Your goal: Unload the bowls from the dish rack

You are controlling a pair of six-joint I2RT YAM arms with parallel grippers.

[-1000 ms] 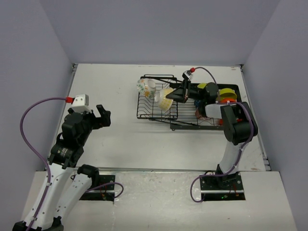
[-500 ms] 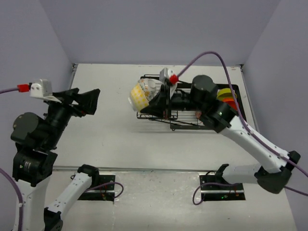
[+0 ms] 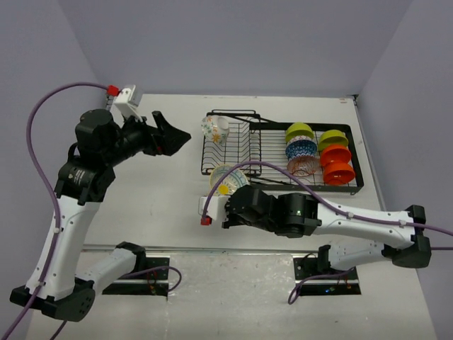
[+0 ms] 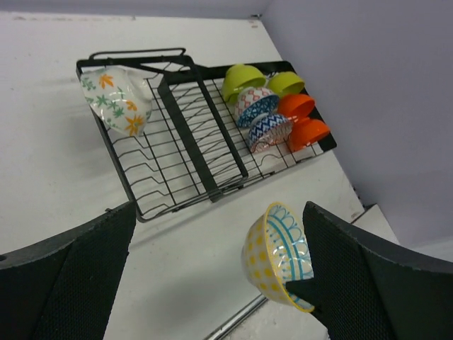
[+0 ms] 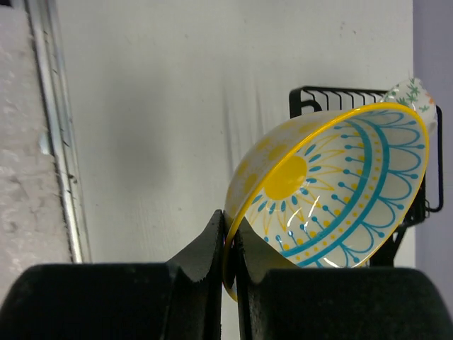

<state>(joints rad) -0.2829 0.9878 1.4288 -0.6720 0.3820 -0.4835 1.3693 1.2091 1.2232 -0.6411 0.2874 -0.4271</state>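
Observation:
A yellow bowl with blue lines inside (image 3: 227,178) hangs tilted over the table just in front of the dish rack (image 3: 233,157), with my right gripper (image 3: 227,194) shut on its rim. The right wrist view shows the jaws (image 5: 230,237) pinching the yellow rim of the bowl (image 5: 333,188). My left gripper (image 3: 172,134) is raised left of the rack, wide open and empty; its wrist view looks down on the held bowl (image 4: 277,255). In the rack remain a white floral bowl (image 3: 214,129), lime green bowls (image 3: 300,132), a blue-patterned bowl (image 3: 301,148), a pinkish-patterned bowl (image 3: 305,166) and orange bowls (image 3: 337,156).
The table's front edge carries a metal rail (image 5: 58,134). Grey walls close in the table on three sides. My right arm (image 3: 333,221) lies low across the front of the table, below the rack. Bare tabletop (image 3: 156,191) lies left of the rack.
My right arm has carried the yellow bowl out of the rack, toward the table's front. The left arm has lifted and swung right, toward the rack, still open.

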